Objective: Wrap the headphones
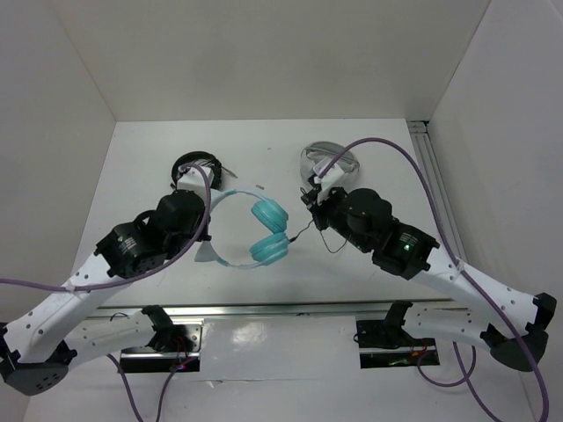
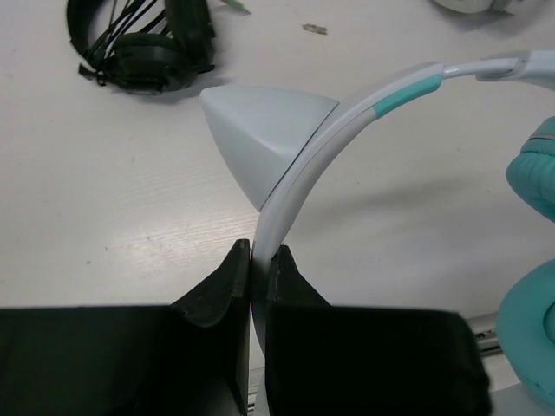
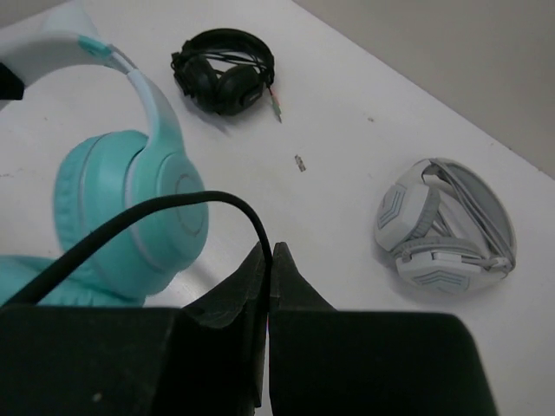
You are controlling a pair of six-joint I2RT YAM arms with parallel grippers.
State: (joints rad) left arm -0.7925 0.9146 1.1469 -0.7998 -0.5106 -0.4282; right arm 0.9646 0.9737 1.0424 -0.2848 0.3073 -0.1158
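As left claw (image 2: pixel 258 253) grips headphones (image 2: pixel 305 146), right claw (image 3: pixel 270 252) cable (image 3: pixel 173 204), two headsets (image 3: pixel 224 74) (image 3: pixel 444 227)

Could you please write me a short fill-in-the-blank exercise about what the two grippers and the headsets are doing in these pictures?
1. On the teal headphones, the left gripper is shut on the ____.
2. The right gripper pinches their thin black ____.
3. In the top view, the grey-and-white headphones lie just beyond the ____ gripper.

Missing words: headband; cable; right.
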